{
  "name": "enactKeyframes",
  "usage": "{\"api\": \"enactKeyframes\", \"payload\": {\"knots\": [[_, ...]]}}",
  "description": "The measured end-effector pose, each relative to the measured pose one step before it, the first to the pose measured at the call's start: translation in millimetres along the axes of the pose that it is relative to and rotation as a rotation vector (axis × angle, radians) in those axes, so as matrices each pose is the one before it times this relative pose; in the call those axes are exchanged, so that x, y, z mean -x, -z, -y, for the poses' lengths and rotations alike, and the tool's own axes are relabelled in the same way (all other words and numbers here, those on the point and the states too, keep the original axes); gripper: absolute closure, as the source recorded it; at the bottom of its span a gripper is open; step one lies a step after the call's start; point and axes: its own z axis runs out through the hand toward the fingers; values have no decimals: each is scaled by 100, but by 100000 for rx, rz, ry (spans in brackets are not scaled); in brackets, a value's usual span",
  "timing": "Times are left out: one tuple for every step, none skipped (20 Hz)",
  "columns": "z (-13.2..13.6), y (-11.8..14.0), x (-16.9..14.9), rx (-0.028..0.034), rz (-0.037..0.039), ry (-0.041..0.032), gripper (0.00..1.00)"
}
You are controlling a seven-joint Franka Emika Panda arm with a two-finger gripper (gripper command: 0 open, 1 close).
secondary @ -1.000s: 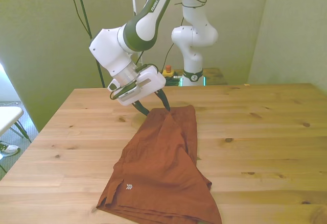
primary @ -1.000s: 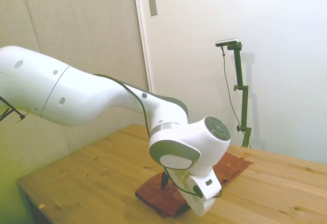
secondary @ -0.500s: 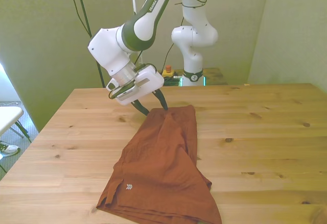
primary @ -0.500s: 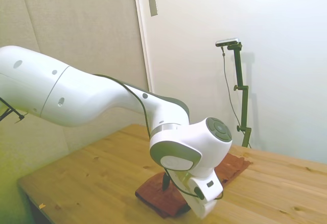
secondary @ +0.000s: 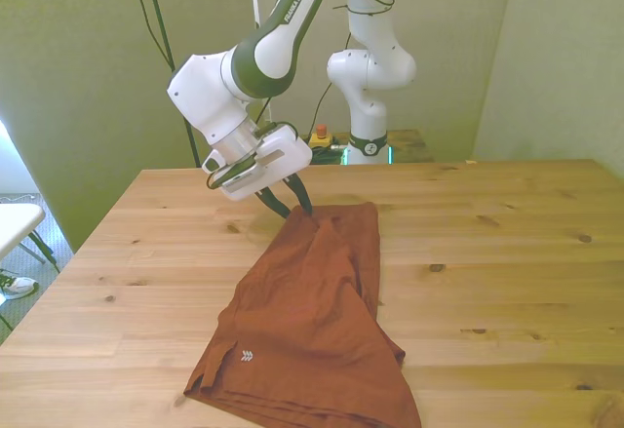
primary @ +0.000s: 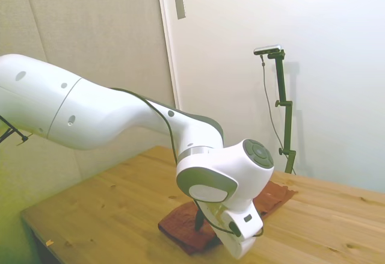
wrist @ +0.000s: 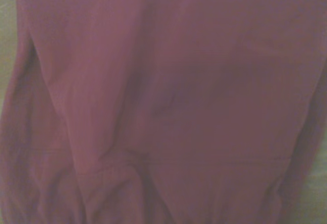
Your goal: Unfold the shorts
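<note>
Hand (secondary: 295, 207) closing at the far edge of the rust shorts (secondary: 312, 321) on the wooden desk (secondary: 507, 252).

In the front view the two dark fingers (secondary: 282, 204) are still apart at the shorts' far hem, toward the front view's left corner of that edge, and are partly open, closing toward the cloth; the exact contact is small and hard to read. The shorts lie folded and wrinkled, running from mid-desk to the near edge, where the picture cuts off their lower corner. From the side, the arm's wrist covers most of the shorts (primary: 180, 231) and hides the hand's tips except one dark finger (primary: 198, 221). The wrist camera shows only blurred reddish cloth (wrist: 168, 101), with no seam or pocket clear.
</note>
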Motion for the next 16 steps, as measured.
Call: {"api": "enactKeyframes", "payload": {"knots": [[-87, -77, -3, 41, 69, -165, 100], [-125, -50, -22, 20, 6, -238, 100], [-144, -6, -34, 38, 1, -260, 100], [-99, 77, -35, -25, -128, -163, 100], [-88, 98, -24, -94, -147, -157, 100], [-97, 111, -17, -95, -155, -153, 100], [-44, 114, 15, -111, -157, -47, 100], [-69, 112, 14, -101, -147, -88, 100], [-80, 116, 11, -126, -142, -117, 100], [-80, 159, 7, -175, -207, -120, 100], [-148, 205, -5, -233, -242, -232, 100], [-202, 248, -15, -308, -252, -330, 100], [-243, 318, -35, -369, -316, -407, 100], [-288, 351, -67, -412, -387, -445, 100], [-324, 356, -75, -428, -302, -469, 100], [-277, 308, -46, -380, -138, -434, 100]]}}
